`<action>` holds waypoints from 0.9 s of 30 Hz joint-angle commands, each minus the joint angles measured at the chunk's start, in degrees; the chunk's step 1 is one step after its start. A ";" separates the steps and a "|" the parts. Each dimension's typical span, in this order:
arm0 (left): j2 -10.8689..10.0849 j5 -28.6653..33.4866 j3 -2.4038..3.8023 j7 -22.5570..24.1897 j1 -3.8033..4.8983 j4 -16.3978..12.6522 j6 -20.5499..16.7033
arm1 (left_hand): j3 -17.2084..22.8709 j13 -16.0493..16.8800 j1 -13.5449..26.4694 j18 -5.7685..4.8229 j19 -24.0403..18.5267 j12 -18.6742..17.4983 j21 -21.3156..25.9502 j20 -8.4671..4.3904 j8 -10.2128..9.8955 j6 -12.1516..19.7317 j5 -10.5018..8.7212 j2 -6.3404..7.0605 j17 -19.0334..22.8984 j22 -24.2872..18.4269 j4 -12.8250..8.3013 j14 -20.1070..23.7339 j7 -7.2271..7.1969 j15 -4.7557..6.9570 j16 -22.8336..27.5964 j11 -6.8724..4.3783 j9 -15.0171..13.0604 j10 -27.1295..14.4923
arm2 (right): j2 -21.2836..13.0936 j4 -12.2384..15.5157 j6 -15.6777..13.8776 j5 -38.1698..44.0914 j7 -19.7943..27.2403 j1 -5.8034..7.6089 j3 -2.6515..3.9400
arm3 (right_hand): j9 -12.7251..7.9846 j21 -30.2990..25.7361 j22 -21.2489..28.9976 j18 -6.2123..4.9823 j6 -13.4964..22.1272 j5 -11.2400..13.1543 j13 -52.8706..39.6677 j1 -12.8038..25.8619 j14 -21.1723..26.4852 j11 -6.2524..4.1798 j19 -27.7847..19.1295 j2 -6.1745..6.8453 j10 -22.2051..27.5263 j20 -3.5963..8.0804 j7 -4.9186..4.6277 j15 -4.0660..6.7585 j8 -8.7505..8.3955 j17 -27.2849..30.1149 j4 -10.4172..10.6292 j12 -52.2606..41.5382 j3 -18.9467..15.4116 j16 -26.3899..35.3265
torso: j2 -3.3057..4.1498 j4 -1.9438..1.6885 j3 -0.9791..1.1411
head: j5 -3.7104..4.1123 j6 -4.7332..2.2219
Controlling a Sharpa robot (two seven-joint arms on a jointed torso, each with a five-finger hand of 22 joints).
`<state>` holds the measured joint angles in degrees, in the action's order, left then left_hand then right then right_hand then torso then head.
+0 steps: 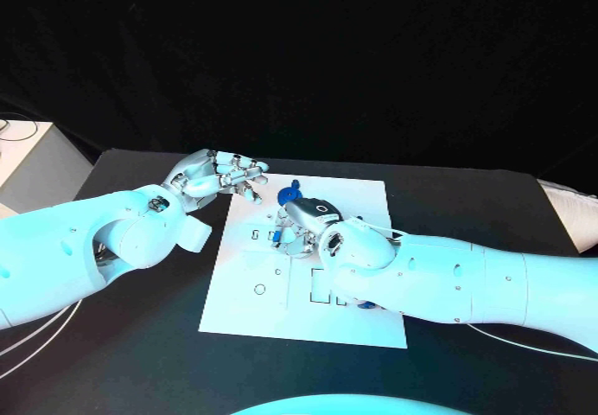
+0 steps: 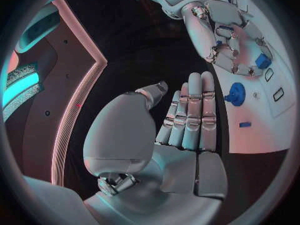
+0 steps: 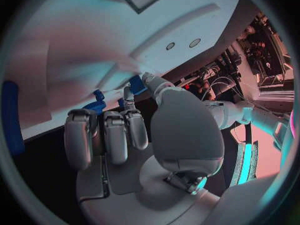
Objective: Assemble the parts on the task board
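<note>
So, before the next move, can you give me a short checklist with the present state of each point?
1. Task board lies flat on the table: ok.
2. Left hand holds nothing, at the board's far left corner: ok.
3. Right hand is over the board's middle: ok.
4. Right hand grips a part: cannot tell.
5. Round blue part on the board is free of both hands: ok.
6. Small blue part lies free on the board: ok.
</note>
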<state>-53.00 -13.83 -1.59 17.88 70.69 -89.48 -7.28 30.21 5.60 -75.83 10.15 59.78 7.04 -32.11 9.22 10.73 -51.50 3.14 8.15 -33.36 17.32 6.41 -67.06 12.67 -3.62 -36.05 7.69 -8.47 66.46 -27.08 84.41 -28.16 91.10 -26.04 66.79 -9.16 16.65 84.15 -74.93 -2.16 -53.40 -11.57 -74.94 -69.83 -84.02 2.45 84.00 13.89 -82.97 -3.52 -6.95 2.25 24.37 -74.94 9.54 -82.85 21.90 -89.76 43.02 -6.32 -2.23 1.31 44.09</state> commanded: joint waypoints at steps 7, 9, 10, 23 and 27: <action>0.25 -0.22 0.01 -0.01 0.01 0.10 1.24 | 0.02 0.05 0.40 0.25 -0.13 0.26 -0.43 -0.42 -0.37 0.27 0.11 0.21 -0.08 0.07 0.25 -0.13 -0.27 0.27 -0.18 0.06 -0.08 0.16 | -0.13 0.08 -0.73 0.83 0.98 -0.06 -0.03 | -0.59 -0.64 -10.81 0.61 1.22 1.50 -6.43 -1.42 -5.72 0.21 3.65 0.05 1.56 -0.79 -0.25 -0.76 -0.22 -14.03 1.47 1.38 -3.67 0.26 | 0.00 -0.01 -0.04 | 0.03 0.11; 0.27 -0.25 0.01 -0.03 0.01 0.13 1.27 | 0.02 0.05 0.40 0.25 -0.13 0.26 -0.43 -0.42 -0.37 0.27 0.11 0.21 -0.08 0.07 0.25 -0.13 -0.27 0.27 -0.18 0.06 -0.08 0.16 | -0.20 0.15 -0.93 0.86 1.05 -0.07 -0.03 | -0.86 -0.72 -10.80 0.60 1.56 2.57 -6.13 -2.21 -5.71 0.28 3.65 -0.33 1.83 -0.88 -0.32 -0.83 -0.07 -13.98 2.58 1.62 -5.83 0.29 | 0.00 0.00 -0.04 | 0.03 0.14; 0.28 -0.27 0.01 -0.04 0.01 0.14 1.27 | 0.02 0.05 0.40 0.25 -0.13 0.26 -0.43 -0.42 -0.37 0.27 0.11 0.21 -0.08 0.07 0.25 -0.13 -0.27 0.27 -0.18 0.06 -0.08 0.16 | -0.24 0.19 -1.04 0.88 1.07 -0.07 -0.03 | -0.98 -0.88 -10.72 0.57 1.70 3.28 -5.93 -2.52 -5.70 0.31 3.60 -0.51 2.02 -0.92 -0.34 -0.86 0.03 -13.94 3.26 1.78 -6.96 0.31 | 0.00 0.00 -0.04 | 0.03 0.14; 0.20 -5.22 0.00 -4.01 0.00 0.75 0.64 | -1.07 1.89 0.64 0.25 0.89 3.56 -3.69 -0.95 0.09 0.80 0.05 1.04 -4.00 1.95 0.23 -1.80 -0.69 0.76 -6.80 -0.49 -0.54 -0.26 | -3.06 3.31 -4.89 2.01 1.76 0.01 0.12 | -2.08 -2.00 -10.20 0.35 3.77 4.19 -3.75 -4.78 -5.52 0.70 3.32 -2.20 4.11 -1.18 -0.78 -1.16 0.59 -13.27 7.17 3.46 -17.13 0.69 | -0.24 0.20 0.08 | -0.29 -0.11; 0.18 -10.28 0.01 -8.91 0.06 1.58 -0.66 | -4.22 13.33 -0.01 -0.05 2.74 20.81 -11.20 -2.25 6.57 1.92 1.22 1.15 -16.86 6.56 -0.45 -4.51 -2.48 2.03 -23.87 -1.81 -3.72 -5.36 | -6.05 5.84 -7.50 -1.90 6.45 1.24 0.58 | -2.88 -2.07 -10.23 0.36 5.58 1.69 -3.91 -6.76 -5.55 1.34 3.34 -3.15 3.89 -1.64 -1.49 -1.71 -0.45 -13.36 7.14 3.06 -19.11 0.65 | -0.55 0.46 0.28 | -0.61 -0.43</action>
<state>-52.89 -18.64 -1.62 13.92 70.68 -88.02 -7.27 26.43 17.32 -75.34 10.15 62.31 25.64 -42.29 7.13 16.61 -50.28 3.53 9.01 -48.69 23.22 6.35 -71.60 10.63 -1.61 -57.80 5.96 -11.83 62.85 -32.73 89.73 -32.14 91.39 -24.17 67.67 -8.72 13.81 82.42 -74.91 -2.16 -47.70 -9.56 -74.92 -76.07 -84.02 3.55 84.00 10.56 -78.77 -4.75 -8.38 0.81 23.94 -74.92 16.68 -79.72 3.00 -89.43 42.74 -6.11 -2.13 0.86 43.85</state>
